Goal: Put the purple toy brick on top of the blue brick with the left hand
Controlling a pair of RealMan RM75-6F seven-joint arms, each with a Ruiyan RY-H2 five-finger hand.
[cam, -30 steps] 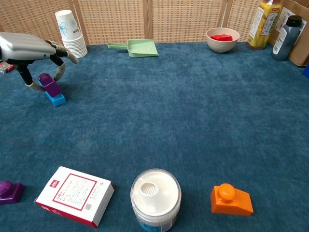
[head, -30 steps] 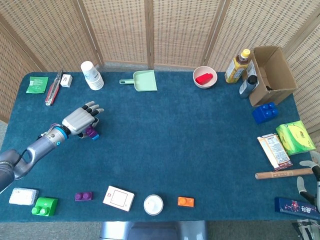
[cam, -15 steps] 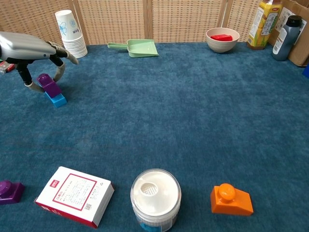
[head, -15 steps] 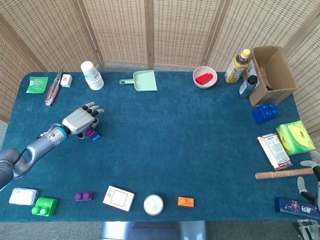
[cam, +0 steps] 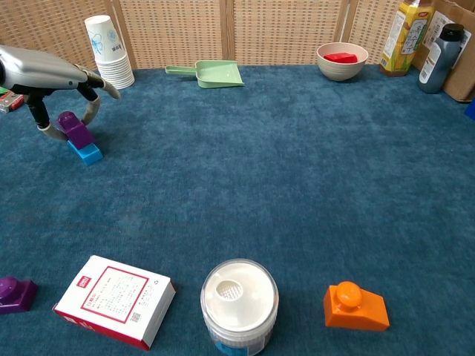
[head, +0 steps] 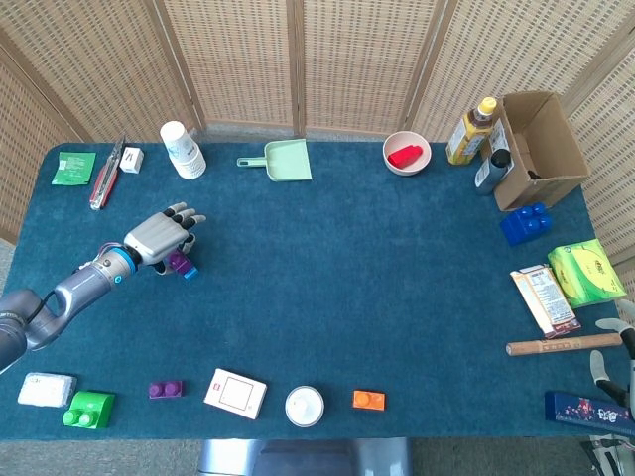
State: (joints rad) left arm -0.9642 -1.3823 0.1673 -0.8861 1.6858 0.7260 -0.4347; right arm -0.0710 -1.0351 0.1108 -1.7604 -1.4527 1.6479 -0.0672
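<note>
At left of the frame, the silvery metal left hand [cam: 52, 78] arches loosely over the studded purple brick [cam: 74, 130], which sits tilted on the blue brick [cam: 88, 153]; whether it grips, I cannot tell.

High overhead view; low tabletop view

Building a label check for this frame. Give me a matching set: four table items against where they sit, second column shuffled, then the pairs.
Items
1. purple toy brick
2. red block
3. orange brick
4. paper cups

Places
A. near front edge, right of the white jar
B. on the blue brick, under the left hand
C. back left, stacked upright
D. in the bowl

Pairs: 1-B, 2-D, 3-A, 4-C
</note>
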